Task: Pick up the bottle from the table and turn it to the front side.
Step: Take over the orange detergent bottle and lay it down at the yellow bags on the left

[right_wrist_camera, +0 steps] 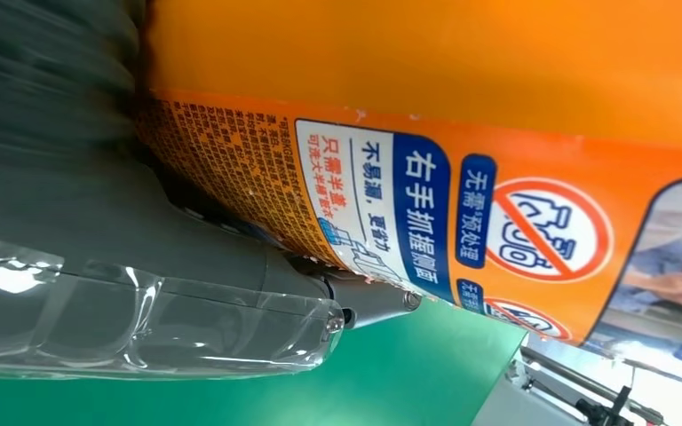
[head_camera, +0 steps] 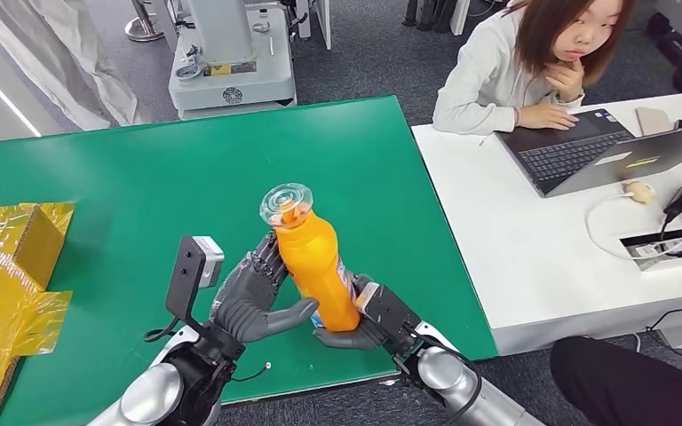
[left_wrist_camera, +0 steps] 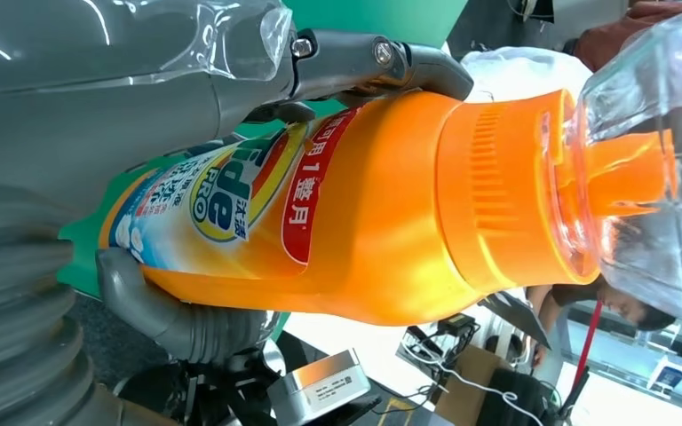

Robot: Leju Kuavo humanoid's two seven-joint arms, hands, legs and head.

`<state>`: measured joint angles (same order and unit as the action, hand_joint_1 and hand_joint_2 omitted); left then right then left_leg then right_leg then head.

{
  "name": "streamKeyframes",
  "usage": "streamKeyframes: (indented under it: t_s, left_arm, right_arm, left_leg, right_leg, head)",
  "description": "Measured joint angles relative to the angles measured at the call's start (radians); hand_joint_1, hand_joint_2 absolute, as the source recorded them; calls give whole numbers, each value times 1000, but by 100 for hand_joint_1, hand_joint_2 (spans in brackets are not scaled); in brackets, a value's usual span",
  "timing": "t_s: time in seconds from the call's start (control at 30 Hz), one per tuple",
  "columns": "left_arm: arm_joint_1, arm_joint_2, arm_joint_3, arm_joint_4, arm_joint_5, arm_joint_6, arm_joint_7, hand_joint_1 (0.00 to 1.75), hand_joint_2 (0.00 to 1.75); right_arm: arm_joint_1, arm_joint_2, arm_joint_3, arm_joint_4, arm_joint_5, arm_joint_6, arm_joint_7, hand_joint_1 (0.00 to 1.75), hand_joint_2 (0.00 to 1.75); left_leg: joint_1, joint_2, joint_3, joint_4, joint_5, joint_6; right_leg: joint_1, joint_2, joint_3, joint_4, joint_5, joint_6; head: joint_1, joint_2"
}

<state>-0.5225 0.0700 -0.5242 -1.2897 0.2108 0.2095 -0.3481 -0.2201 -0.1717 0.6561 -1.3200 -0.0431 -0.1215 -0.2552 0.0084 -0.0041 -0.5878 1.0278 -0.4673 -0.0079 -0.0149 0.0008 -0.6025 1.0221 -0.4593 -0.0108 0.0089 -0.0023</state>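
Note:
An orange detergent bottle (head_camera: 318, 266) with a clear cap (head_camera: 287, 203) is held upright, slightly tilted, above the near edge of the green table (head_camera: 186, 177). My left hand (head_camera: 250, 297) is open at its left with fingers and thumb on either side of its body. My right hand (head_camera: 368, 318) grips its base from the right. The left wrist view shows the bottle (left_wrist_camera: 355, 222) with its branded front label and my open fingers (left_wrist_camera: 382, 64) and thumb on either side of it. The right wrist view shows the back label of the bottle (right_wrist_camera: 462, 204), pressed against my right hand (right_wrist_camera: 124, 257).
A yellow-taped cardboard box (head_camera: 9, 266) lies at the table's left edge. To the right stands a white desk (head_camera: 533, 257) with a laptop (head_camera: 604, 151) and cables, where a person (head_camera: 533, 62) sits. A white machine base (head_camera: 231, 62) stands beyond the table.

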Motion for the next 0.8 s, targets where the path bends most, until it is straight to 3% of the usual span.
streamKeyframes:
  t_s: [0.43, 0.8]
  left_arm:
    - [-127, -53, -32, 188, -29, 41, -45, 0, 175]
    - [-175, -66, -51, 302, -82, 96, -83, 0, 175]
  right_arm:
    - [-95, 22, 41, 39, 18, -1, -44, 175, 175]
    - [-170, 52, 92, 85, -9, 11, -38, 175, 175]
  left_leg:
    - [0, 0, 0, 0, 0, 0]
    - [0, 0, -1, 0, 0, 0]
  right_leg:
    - [0, 0, 0, 0, 1, 0]
    - [0, 0, 0, 0, 0, 0]
  head:
    - [0, 0]
    - [0, 0]
